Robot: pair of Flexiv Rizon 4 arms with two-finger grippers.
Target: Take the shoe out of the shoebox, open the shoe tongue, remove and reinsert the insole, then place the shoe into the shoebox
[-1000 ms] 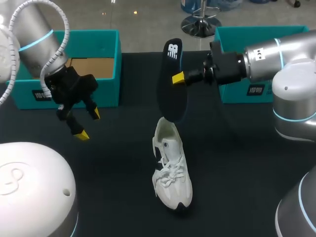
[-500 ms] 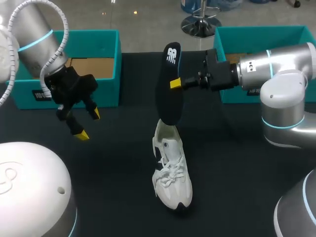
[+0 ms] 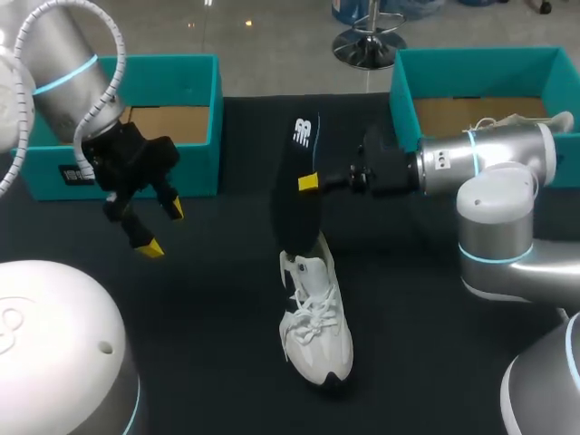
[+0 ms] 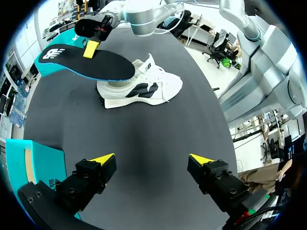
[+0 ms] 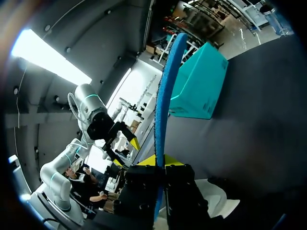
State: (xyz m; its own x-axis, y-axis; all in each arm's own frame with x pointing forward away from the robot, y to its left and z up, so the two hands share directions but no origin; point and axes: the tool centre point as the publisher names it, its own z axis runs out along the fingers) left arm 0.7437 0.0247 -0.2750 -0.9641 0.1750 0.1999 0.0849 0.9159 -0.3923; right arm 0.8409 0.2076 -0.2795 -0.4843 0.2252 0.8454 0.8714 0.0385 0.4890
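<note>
My right gripper (image 3: pixel 308 182) is clamped on the insole (image 3: pixel 288 217), whose lower end meets the shoe (image 3: pixel 314 326) opening. My left gripper (image 3: pixel 161 227) hangs wide open, holding nothing.

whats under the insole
The heel end of the shoe sits under the lower tip of the insole, which the right end effector grips. The insole covers the heel opening, so whether its tip is inside cannot be seen.
</note>
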